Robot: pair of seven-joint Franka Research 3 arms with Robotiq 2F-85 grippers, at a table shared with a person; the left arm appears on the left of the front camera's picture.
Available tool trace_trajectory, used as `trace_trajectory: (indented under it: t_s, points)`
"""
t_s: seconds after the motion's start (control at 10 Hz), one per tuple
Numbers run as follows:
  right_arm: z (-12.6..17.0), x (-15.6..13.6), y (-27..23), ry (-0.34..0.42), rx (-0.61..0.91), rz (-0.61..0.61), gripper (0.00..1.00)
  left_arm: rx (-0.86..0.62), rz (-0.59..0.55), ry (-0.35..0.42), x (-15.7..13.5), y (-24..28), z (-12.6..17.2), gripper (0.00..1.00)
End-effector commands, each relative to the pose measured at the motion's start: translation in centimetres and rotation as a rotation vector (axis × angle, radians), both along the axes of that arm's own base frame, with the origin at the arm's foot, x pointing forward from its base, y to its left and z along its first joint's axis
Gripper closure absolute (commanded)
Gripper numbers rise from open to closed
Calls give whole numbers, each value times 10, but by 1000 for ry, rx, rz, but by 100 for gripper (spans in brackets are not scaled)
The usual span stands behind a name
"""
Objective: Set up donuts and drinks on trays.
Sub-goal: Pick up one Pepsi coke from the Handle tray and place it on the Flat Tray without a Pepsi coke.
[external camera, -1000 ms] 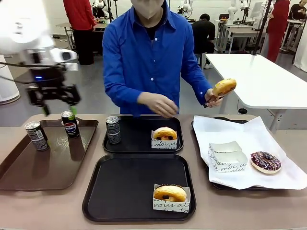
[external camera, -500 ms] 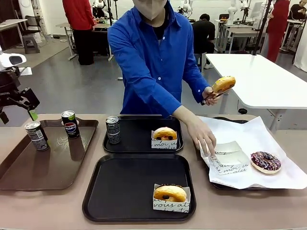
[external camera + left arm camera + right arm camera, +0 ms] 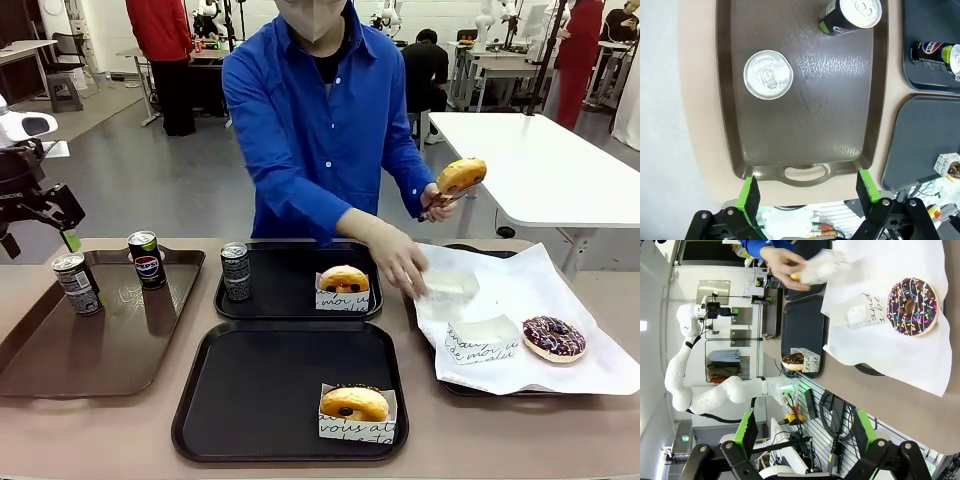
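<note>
My left gripper [image 3: 38,225] hangs open above the table's far-left edge, and its left wrist view has the gripper [image 3: 807,192] looking down on the brown tray. Two drinks stand on that tray: a grey patterned can [image 3: 77,283] [image 3: 768,74] and a black-and-green can [image 3: 147,259] [image 3: 852,15]. A third can [image 3: 236,271] [image 3: 937,52] stands on the far black tray [image 3: 290,305] beside a sleeved donut [image 3: 343,285]. The near black tray [image 3: 250,400] holds another sleeved donut [image 3: 355,408] [image 3: 795,360]. My right gripper [image 3: 807,435] is open and holds nothing.
The person holds a glazed donut [image 3: 462,176] in tongs and lifts a paper sleeve [image 3: 445,285] from the paper-lined tray [image 3: 600,375]. A sprinkled chocolate donut [image 3: 553,337] [image 3: 912,305] and another sleeve [image 3: 480,338] lie there. The brown tray [image 3: 60,360] [image 3: 805,125] fills the table's left side.
My left arm has swung left, off the cans on the brown tray, and now holds still. The person's hand reached to the paper sleeves and picked one up.
</note>
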State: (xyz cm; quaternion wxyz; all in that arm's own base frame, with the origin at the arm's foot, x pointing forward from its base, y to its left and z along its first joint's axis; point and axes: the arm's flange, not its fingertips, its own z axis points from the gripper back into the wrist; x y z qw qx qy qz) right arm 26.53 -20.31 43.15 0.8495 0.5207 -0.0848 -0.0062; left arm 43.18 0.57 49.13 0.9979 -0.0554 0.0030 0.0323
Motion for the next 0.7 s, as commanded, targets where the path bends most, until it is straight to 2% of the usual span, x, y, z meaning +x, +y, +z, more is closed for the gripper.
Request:
trace_trajectory:
  t_s: [0.0, 0.1, 0.2, 0.6]
  points:
    - [0, 1, -1, -15, 14, 4, 0, 17, -8, -31, 19, 3, 0, 0]
    - [0, 1, -1, -15, 14, 4, 0, 31, 10, -29, 39, 12, -5, 0]
    - [0, 1, -1, -15, 14, 4, 0, 50, -25, -37, 49, 19, -12, 0]
    - [0, 1, -1, -15, 14, 4, 0, 45, -60, -60, 72, 32, -33, 0]
